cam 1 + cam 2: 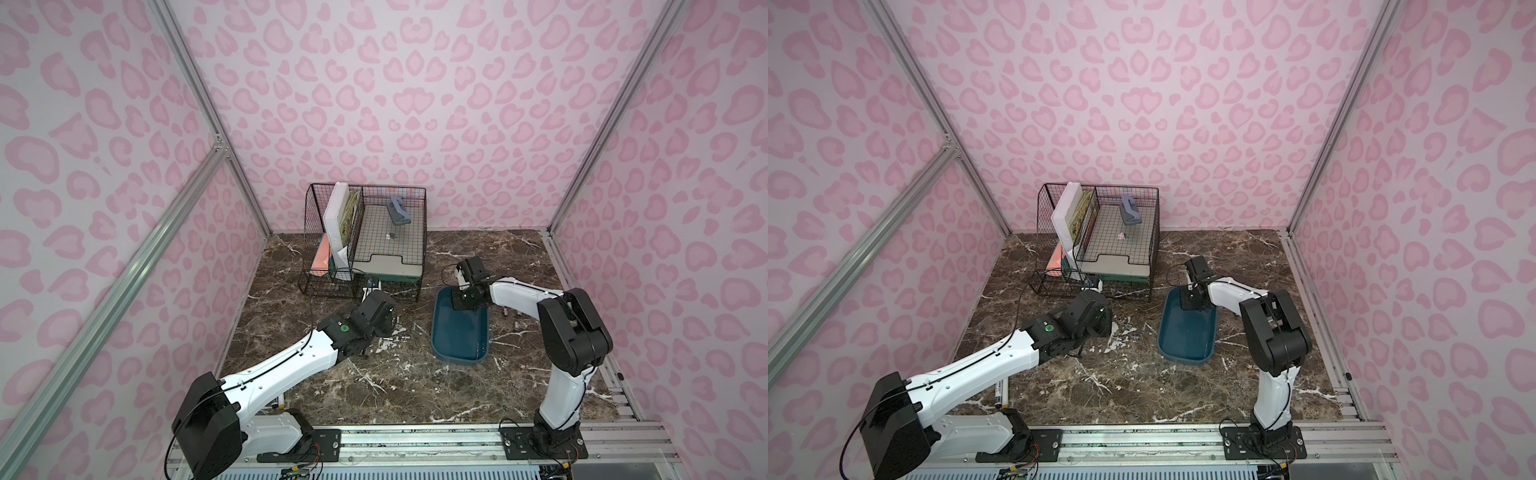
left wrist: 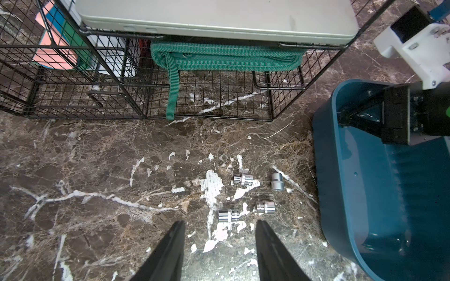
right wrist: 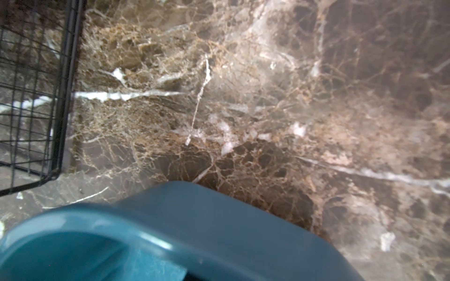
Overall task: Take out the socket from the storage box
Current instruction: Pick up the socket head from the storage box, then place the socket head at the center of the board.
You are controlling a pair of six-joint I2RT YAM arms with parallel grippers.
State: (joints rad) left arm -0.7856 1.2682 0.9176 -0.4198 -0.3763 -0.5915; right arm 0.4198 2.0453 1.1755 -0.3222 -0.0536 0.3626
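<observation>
Watching top view: right gripper [image 1: 464,302] clenched at storage box's [image 1: 459,338] twelve o'clock end; socket hidden.
Left wrist: left gripper [image 2: 220,222] released; loose sockets [image 2: 243,179] at box's nine o'clock.
Right wrist: storage box [image 3: 219,219] only; grip unconfirmed, lift may come empty.

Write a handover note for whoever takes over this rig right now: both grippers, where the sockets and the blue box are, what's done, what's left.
Left gripper: open, empty, hovering over the table.
Right gripper: shut, reaching into the far end of the storage box; whether it holds anything is hidden.
Sockets: four lie on the table beside the box, just ahead of the left gripper.
Done: the part of the box floor that shows holds no sockets.
Left: probably raise the right gripper, check for a socket, and set it on the table.
</observation>
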